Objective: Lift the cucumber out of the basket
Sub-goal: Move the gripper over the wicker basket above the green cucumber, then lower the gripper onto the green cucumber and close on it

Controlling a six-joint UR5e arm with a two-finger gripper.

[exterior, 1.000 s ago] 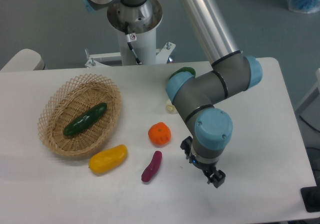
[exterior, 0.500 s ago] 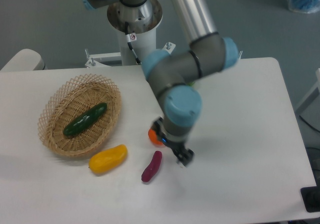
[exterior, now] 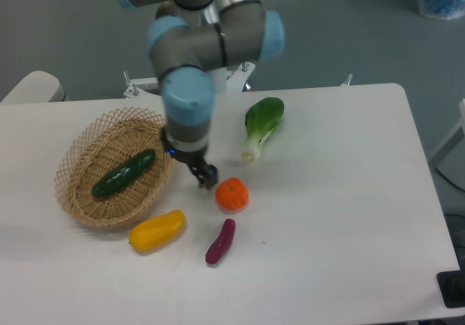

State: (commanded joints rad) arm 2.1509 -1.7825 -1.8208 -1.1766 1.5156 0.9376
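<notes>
Gripper (exterior: 204,176) fingers hang just past the right edge of the basket (exterior: 81,145), over the table (exterior: 341,216), close to the orange fruit (exterior: 232,194). They hold nothing. They look dark and small from this camera, and I cannot tell if they are apart or together.

Above the fingers is the grey arm with its blue caps, coming down from the top of the picture.

Next to the fingers, to the left, is the basket. The cucumber (exterior: 123,173) lies inside it, alone, flat on the woven bottom. It lies slanted, with one end up toward the far right of the basket and the other end down toward the near left.

Near the basket's front edge sits a yellow pepper (exterior: 157,230). A small purple eggplant (exterior: 220,241) lies beside it, and a bok choy (exterior: 261,125) lies farther back on the table. None of these touch the cucumber.

To do this step well, I think the arm should slide left until the fingers are over the middle of the cucumber. The fingers should be wide apart and turned so they close across its thin sides, not along its length. Then go straight down, staying away from the basket's rim. The skin looks shiny and slippery, so squeeze at the middle, where it will not tip.
</notes>
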